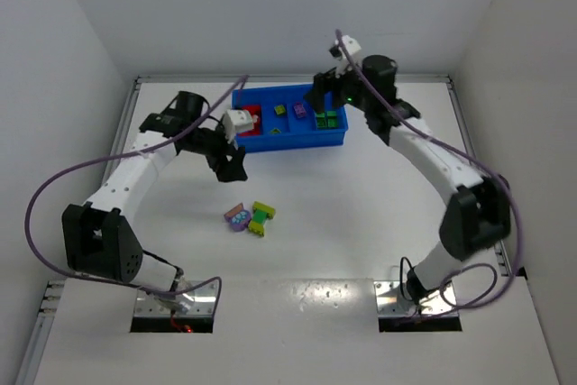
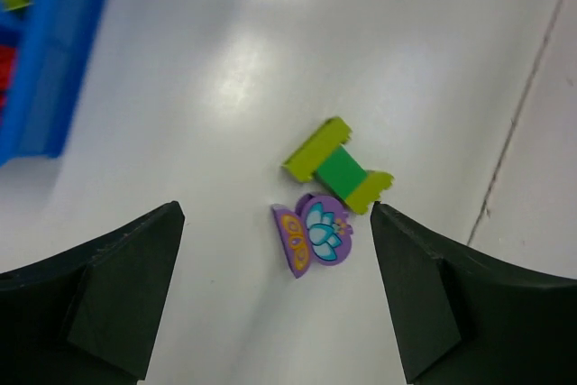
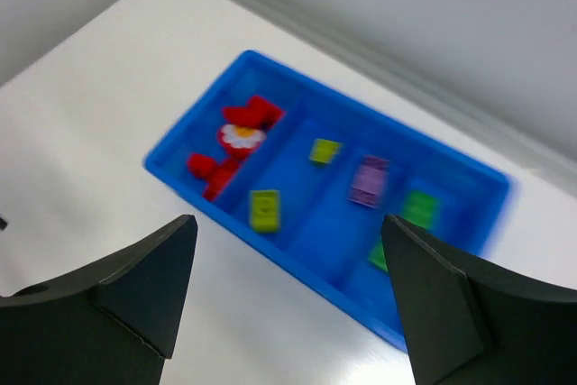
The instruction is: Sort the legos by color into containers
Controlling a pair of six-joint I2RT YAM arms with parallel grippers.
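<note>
Legos [image 3: 236, 146] mostly sit in blue tray [image 1: 297, 142] at table [image 1: 361, 214] far edge. Purple lego [image 2: 315, 232] and yellow-green/green cluster [image 2: 341, 169] lie just beside each other mid-table. Left gripper [image 1: 233, 167] hovers above them, jaws wide, empty. Right gripper [image 3: 288, 223] hangs over tray, jaws wide, empty. Best: lower left straight down, straddle purple alone, don't nudge cluster. Glossy white table, plain white walls [image 1: 270, 6].

Wht walls [image 1: 270, 6], glossy wht table [image 1: 361, 214]

Place: robot lab cell
Walls: white panels [image 1: 63, 60] enclosing the table [image 1: 343, 223]
Fixtures: left arm [image 1: 135, 171], right arm [image 1: 431, 158] bolted at near edge
</note>
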